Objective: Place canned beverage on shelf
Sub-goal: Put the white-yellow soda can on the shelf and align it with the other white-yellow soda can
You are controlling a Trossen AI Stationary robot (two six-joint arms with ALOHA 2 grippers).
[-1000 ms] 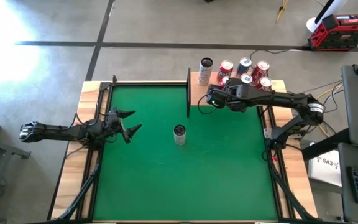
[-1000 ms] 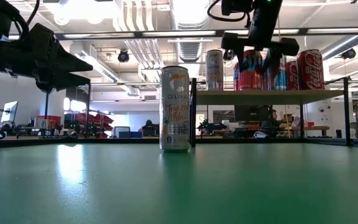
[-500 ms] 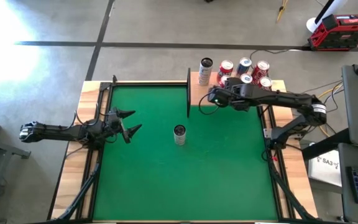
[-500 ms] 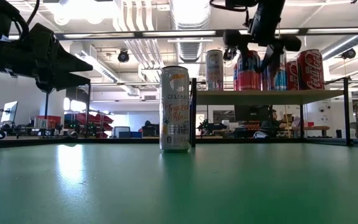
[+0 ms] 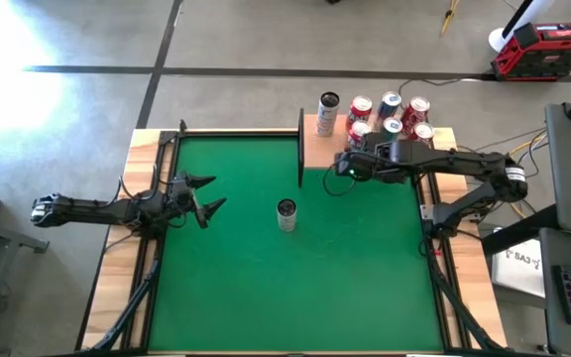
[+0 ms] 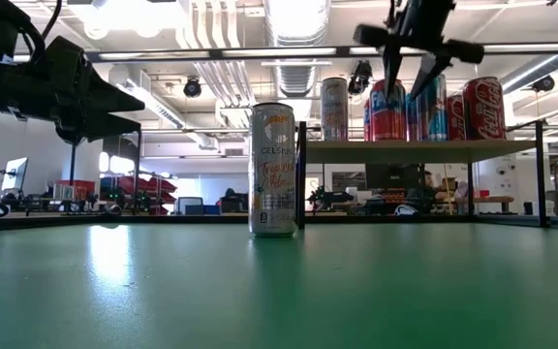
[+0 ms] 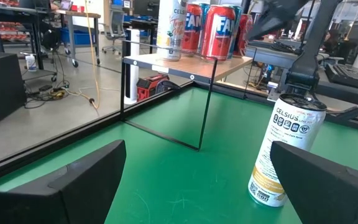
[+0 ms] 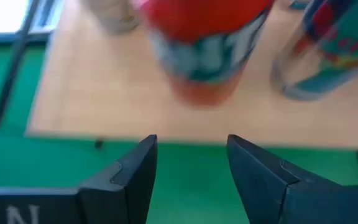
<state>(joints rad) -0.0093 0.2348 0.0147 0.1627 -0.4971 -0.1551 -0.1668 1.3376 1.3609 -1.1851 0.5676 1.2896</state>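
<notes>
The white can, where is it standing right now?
In the high view the white can stands upright on the green mat near its middle, apart from both grippers. The shelf with the other cans is just behind it.

My mat is a flat deep green, framed by the pale wood of the table border. The shelf is a light tan board with thin black rails. Alone on the mat, the tall can is white with a gold band and dark lettering. On the shelf the cans are mostly red with white script, some blue and teal. My right gripper has dark grey fingers.
</notes>
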